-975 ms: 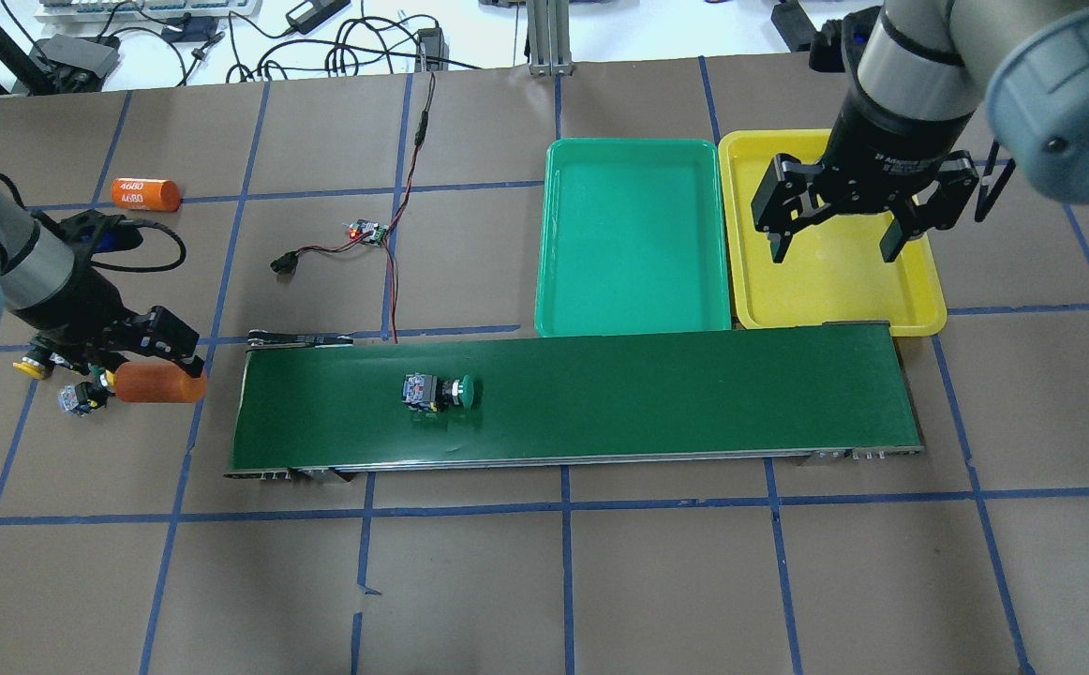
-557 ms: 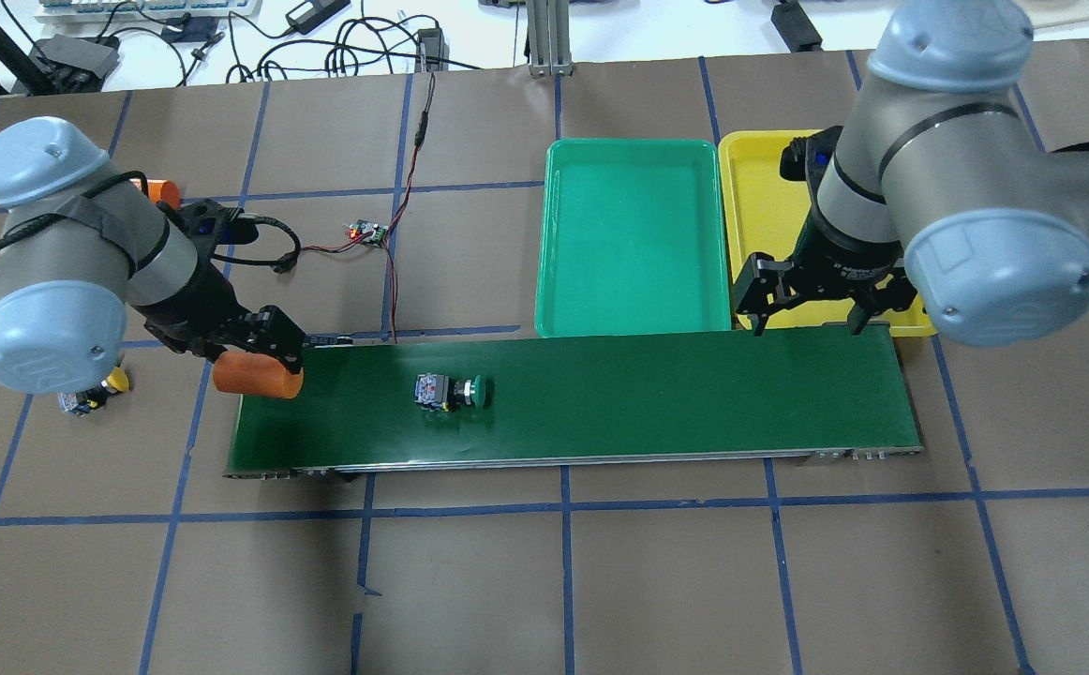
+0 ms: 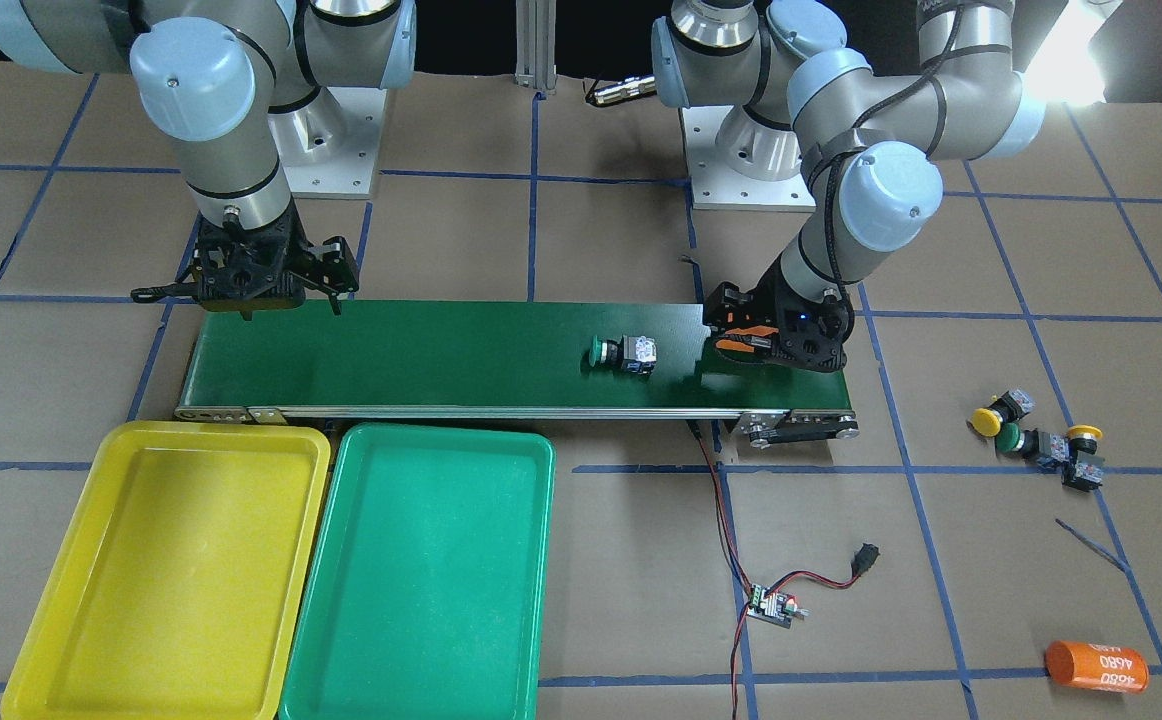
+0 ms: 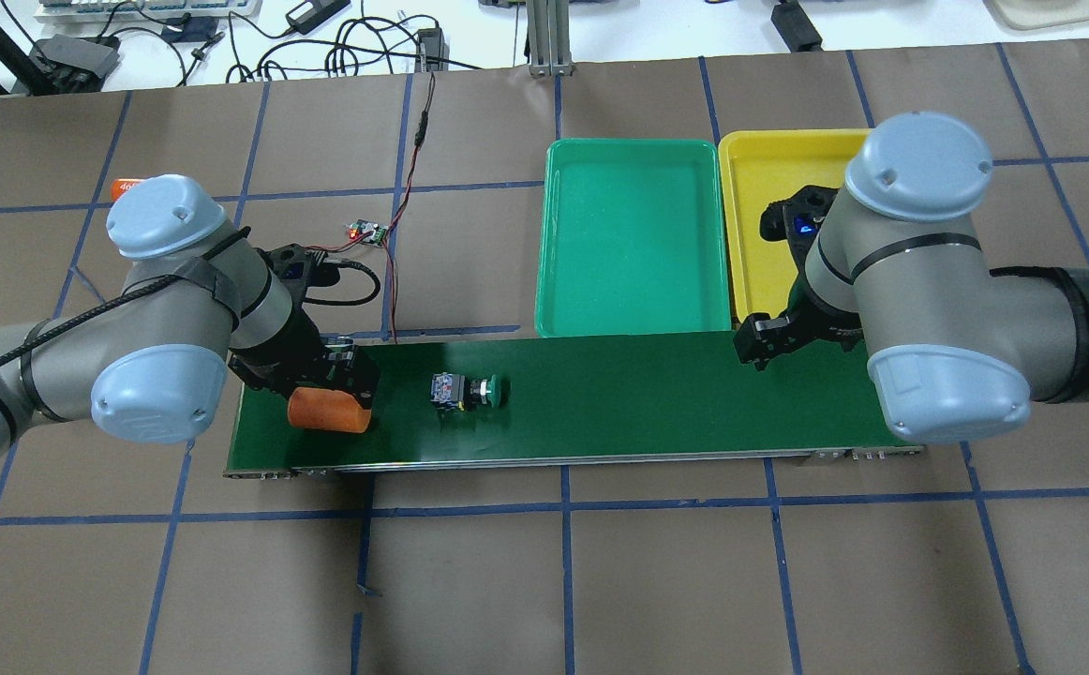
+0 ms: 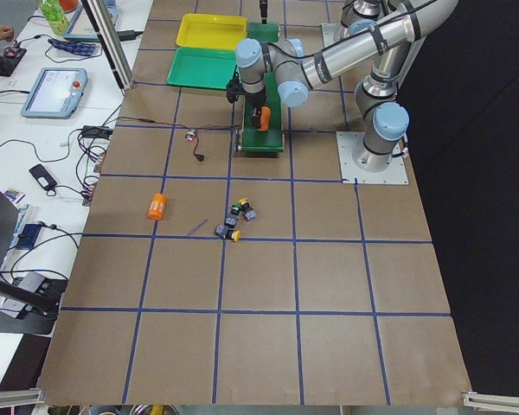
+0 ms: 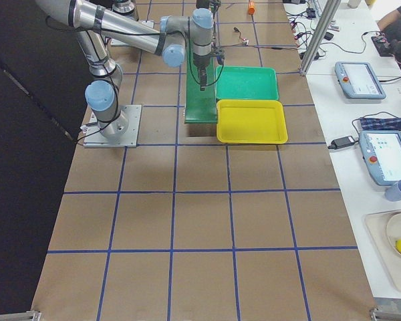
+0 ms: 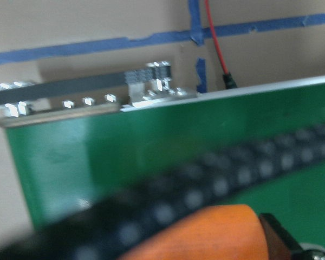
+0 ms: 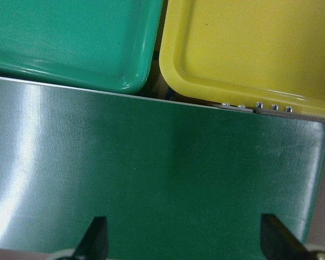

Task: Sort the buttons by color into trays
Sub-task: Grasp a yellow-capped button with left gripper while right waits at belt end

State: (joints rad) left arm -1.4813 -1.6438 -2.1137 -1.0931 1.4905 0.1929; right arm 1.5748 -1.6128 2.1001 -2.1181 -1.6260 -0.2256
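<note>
A green-capped button (image 4: 469,390) lies on its side on the dark-green conveyor belt (image 4: 648,398), left of its middle; it also shows in the front view (image 3: 621,352). Three more buttons, two yellow and one green (image 3: 1036,432), lie in a cluster on the table beyond the belt's left end. My left gripper (image 4: 336,392) is shut on an orange cylinder (image 4: 320,413) over the belt's left end. My right gripper (image 8: 185,244) is open and empty over the belt's right end. The green tray (image 4: 634,239) and the yellow tray (image 4: 760,216) are empty.
A small circuit board with red-black wires (image 4: 368,232) lies behind the belt's left part. A second orange cylinder (image 3: 1096,667) lies at the far left of the table. The trays stand side by side against the belt's far edge.
My left gripper carried the orange cylinder from the table to over the belt's left end. My right gripper moved from over the yellow tray to over the belt's right end. The green button shifted slightly right.
</note>
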